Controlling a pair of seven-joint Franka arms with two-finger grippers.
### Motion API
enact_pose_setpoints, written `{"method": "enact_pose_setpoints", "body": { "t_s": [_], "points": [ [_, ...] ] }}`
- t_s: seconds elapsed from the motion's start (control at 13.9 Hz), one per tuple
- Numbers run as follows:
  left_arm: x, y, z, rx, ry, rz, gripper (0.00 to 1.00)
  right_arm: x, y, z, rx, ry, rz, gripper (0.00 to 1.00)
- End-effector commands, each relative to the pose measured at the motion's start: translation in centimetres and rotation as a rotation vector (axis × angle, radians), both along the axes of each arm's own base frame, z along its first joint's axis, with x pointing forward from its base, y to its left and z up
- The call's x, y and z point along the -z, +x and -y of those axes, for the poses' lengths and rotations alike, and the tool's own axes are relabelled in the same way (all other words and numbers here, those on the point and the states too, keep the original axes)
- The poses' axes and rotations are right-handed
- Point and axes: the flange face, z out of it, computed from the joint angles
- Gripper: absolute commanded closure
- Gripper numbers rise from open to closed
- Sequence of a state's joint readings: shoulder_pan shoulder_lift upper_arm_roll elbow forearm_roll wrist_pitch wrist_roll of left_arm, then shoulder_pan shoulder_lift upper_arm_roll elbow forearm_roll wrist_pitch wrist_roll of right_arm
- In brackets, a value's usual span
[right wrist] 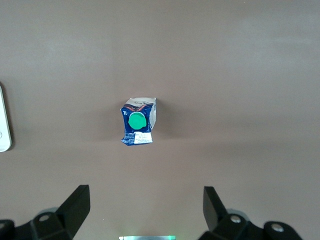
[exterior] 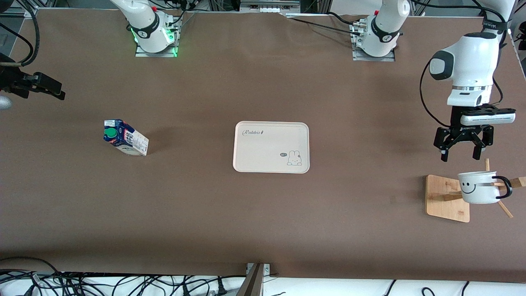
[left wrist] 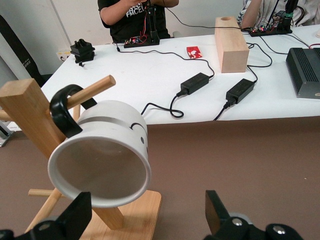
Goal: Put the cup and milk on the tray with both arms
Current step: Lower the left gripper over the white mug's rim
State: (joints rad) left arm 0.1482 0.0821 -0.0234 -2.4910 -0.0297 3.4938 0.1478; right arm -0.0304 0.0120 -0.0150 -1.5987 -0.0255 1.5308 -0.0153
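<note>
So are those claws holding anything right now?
No. Both are open and empty: the left gripper over the cup, the right gripper over the milk.

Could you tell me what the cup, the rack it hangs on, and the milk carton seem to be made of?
Cup: likely enamelled metal or glazed ceramic, glossy white with a white rim. Rack: pale unfinished wood, visible grain and dowel pegs. Milk carton: printed paperboard, folded gable top, green plastic-looking cap.

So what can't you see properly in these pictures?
- Right gripper: front view, mostly cut off by the picture's edge.
- Small print on the milk: too small to read in the front and right wrist views.
- Inside bottom of the cup: front view, hidden by the cup's side.
- Cup's smiley face: left wrist view, mostly turned away.
- Tray: right wrist view, only a sliver shows.
</note>
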Motion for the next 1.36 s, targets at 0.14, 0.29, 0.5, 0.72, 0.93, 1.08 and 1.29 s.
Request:
{"method": "enact_pose_setpoints", "body": {
  "t_s": [0.14,0.29,0.5,0.72,0.93,1.08,1.29],
  "points": [
    [0.2,1.4,-1.1,0.022,0.038,0.008,0.0,-0.5,0.0,0.2,0.013,-0.003,-0.004,0.0],
    [0.0,2.3,-1.2,0.023,0.04,0.019,0.0,-0.5,0.0,0.2,0.013,-0.003,-0.004,0.0],
    [0.6,3.2,-1.4,0.023,0.039,0.015,0.0,-0.5,0.0,0.2,0.013,-0.001,-0.004,0.0],
    [1.3,3.8,-1.2,0.047,0.053,0.005,0.0,-0.5,0.0,0.2,0.013,-0.001,-0.004,0.0],
    [1.7,4.7,-1.6,0.041,0.052,0.01,0.0,-0.5,0.0,0.2,0.013,-0.001,-0.004,0.0],
    [1.5,5.4,-1.6,0.044,0.054,0.019,0.0,-0.5,0.0,0.2,0.013,-0.003,-0.004,0.0],
    [1.4,6.1,-1.8,0.043,0.057,0.028,0.0,-0.5,0.0,0.2,0.013,-0.003,-0.004,0.0]
  ]
}}
